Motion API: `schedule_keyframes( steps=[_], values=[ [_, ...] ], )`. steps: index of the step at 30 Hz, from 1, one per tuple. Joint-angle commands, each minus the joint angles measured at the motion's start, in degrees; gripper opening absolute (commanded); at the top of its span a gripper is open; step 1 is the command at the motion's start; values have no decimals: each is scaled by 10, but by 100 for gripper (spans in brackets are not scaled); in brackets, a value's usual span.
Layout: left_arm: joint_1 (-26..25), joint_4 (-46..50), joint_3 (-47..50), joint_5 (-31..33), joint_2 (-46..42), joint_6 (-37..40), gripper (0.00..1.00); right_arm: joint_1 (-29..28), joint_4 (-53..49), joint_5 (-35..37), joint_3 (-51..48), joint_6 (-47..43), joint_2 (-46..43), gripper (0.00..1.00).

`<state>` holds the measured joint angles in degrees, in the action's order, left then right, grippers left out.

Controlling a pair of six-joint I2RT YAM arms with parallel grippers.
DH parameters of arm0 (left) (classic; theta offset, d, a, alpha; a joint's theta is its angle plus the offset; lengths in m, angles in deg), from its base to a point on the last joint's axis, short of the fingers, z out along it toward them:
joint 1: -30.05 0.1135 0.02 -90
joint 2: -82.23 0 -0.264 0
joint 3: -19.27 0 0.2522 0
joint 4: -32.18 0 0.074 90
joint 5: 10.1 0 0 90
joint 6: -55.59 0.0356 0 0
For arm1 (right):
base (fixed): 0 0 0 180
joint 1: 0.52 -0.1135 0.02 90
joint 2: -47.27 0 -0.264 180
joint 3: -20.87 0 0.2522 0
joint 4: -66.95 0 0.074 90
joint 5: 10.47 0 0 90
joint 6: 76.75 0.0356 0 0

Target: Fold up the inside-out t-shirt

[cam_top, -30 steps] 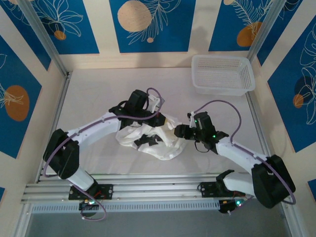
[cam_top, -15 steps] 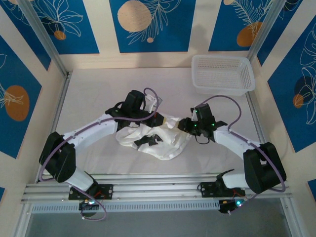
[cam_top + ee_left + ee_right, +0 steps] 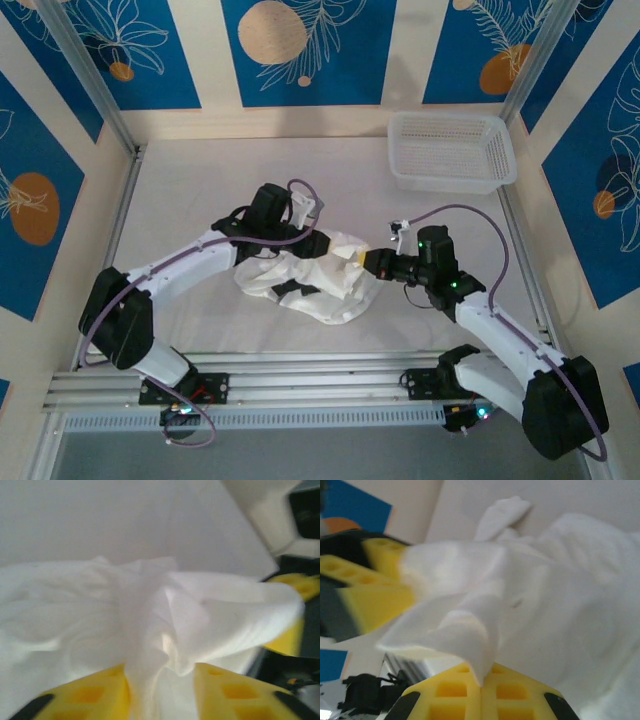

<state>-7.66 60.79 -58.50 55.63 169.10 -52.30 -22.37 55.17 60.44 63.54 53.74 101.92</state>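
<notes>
Spreading comes first, we judge: the crumpled white t-shirt of thin cloth [image 3: 340, 300] lies in a heap with no fold made yet. It rests on the pale table [image 3: 180, 200], well short of the white plastic mesh basket [image 3: 450, 182], on the basket's near side and off to its left.

At the heap's end closest to the basket, the right gripper [image 3: 481, 672] has its yellow pads pressed together on a flap of cloth. The left gripper [image 3: 160, 675], farther from the basket, has its pads parted with a wad of cloth between them. The wad seems loose rather than clamped, though the blurred wrist view leaves us unsure.

The next move calls for both grippers on separate edges, drawn apart to open the shirt flat. The heap's long axis runs side to side, roughly along the basket's long side. Neck and hem are lost in the crumple, so we cannot say which way it points.
</notes>
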Motion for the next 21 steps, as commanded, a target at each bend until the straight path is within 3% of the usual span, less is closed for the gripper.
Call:
schedule_keyframes(
  steps=[1,4,9,18,21],
  values=[
    [9,71,-19,91,-44,78,44,-11,0,5,30,-4,-7,0],
    [-5,61,-2,100,-91,117,48,-18,-23,30,53,14,5,0],
    [-85,-10,55,80,-127,135,51,-25,-46,31,91,25,36,0],
    [-129,-122,71,228,-62,88,55,-53,-54,32,106,11,39,0],
    [-128,-167,68,213,-30,82,53,-57,-55,40,104,15,35,0]
  ],
)
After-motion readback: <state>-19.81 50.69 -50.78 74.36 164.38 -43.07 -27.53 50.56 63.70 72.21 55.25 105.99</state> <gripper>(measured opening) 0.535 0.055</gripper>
